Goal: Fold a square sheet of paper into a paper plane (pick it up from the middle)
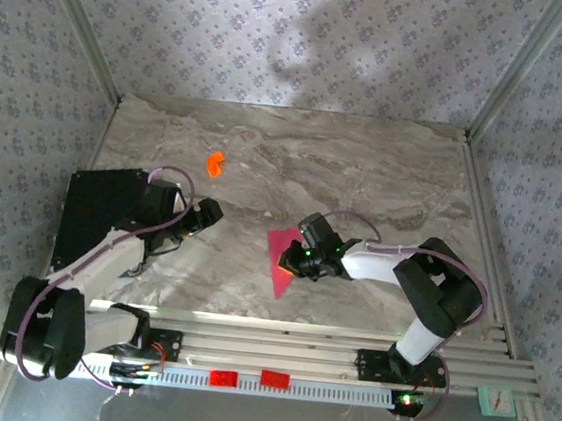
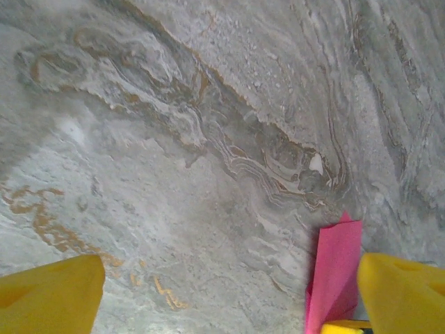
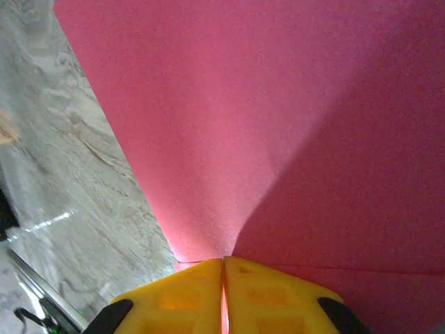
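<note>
So over on the left, the left gripper (image 1: 203, 214) hangs low over the marble table (image 1: 386, 171) with its yellow fingers (image 2: 49, 296) spread wide and nothing between them but bare stone. A small orange plastic piece (image 1: 215, 163) lies on the table a bit farther back from it, apart from everything else.

Moving right to the middle of the table, near the front edge, there's the pink paper (image 1: 281, 256). From above it looks like a folded wedge, with its point aimed at the near edge. In the left wrist view the paper (image 2: 337, 271) pokes up at the lower right, just beside the right-hand finger, but from above it's clearly apart from that gripper.

The right gripper (image 1: 294, 262) is right on the paper's right side. Its wrist view shows the two yellow fingers (image 3: 174, 292) pressed together, pinching the paper's edge, with a soft crease fanning out from the pinch.
</note>
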